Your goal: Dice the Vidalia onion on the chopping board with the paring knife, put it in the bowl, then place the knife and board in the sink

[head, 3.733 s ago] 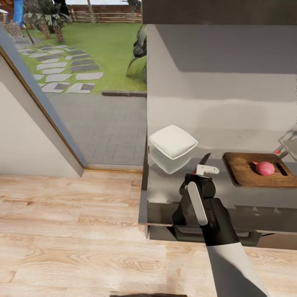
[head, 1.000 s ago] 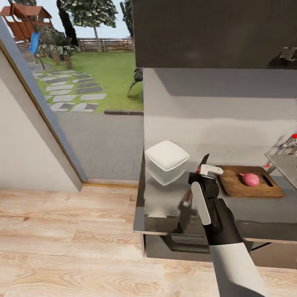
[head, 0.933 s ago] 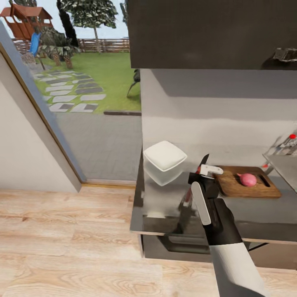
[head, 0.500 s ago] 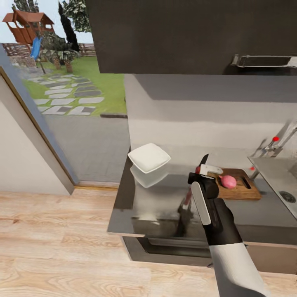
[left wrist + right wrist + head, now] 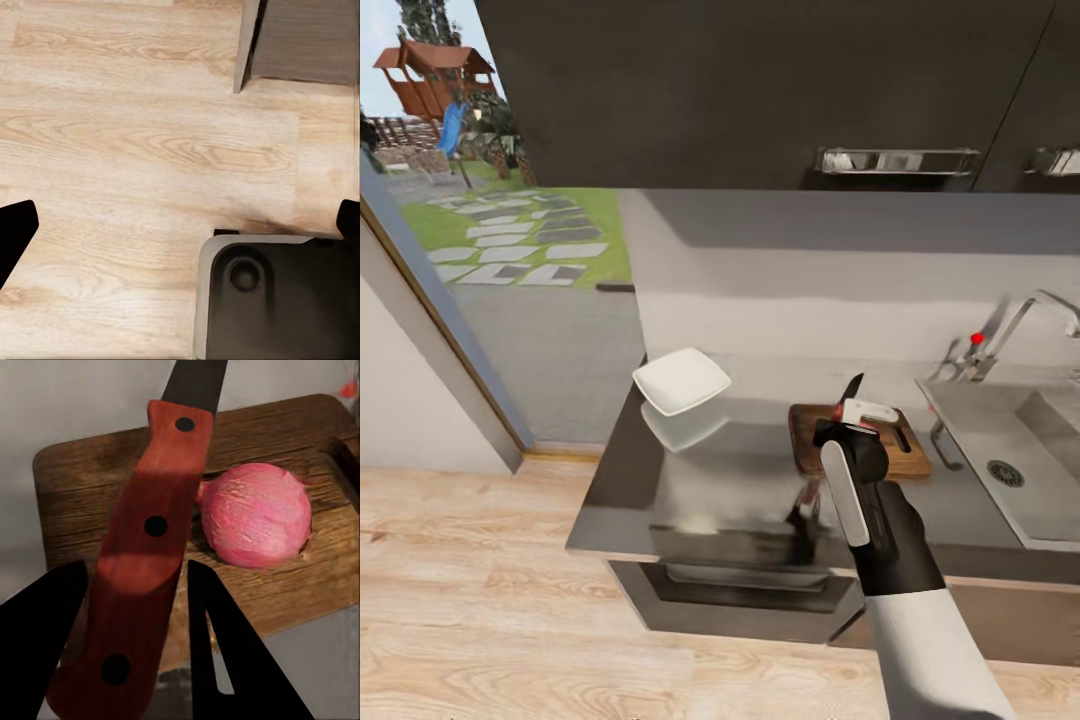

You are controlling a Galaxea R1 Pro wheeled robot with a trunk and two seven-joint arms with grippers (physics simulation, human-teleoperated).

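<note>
Over the near end of the chopping board [image 5: 908, 458], the right hand [image 5: 857, 418] is raised above the desk [image 5: 730, 480] with its fingers [image 5: 217, 652] clamped on the paring knife [image 5: 852, 392], whose dark blade points up and away toward the back wall. From the right wrist view the red riveted handle [image 5: 146, 562] runs between the two dark fingers, and just beside it on the wooden board [image 5: 90, 487] lies the Vidalia onion [image 5: 257, 514] (pink-skinned and whole), resting on the board's surface. From the head view the onion is hidden behind the hand. The bowl [image 5: 681, 380] sits well apart from the board toward the desk's left end, white and squarish, mirrored in the glossy top. To the board's right is the sink [image 5: 1000, 440], its round drain [image 5: 1005, 473] showing and the chrome faucet [image 5: 1020, 320] with a red knob curving over it. The left hand [image 5: 180, 225] hangs over the wooden floor [image 5: 135, 135] with its dark fingertips [image 5: 15, 225] spread wide apart, holding nothing, beside the robot's dark base [image 5: 277, 300].
</note>
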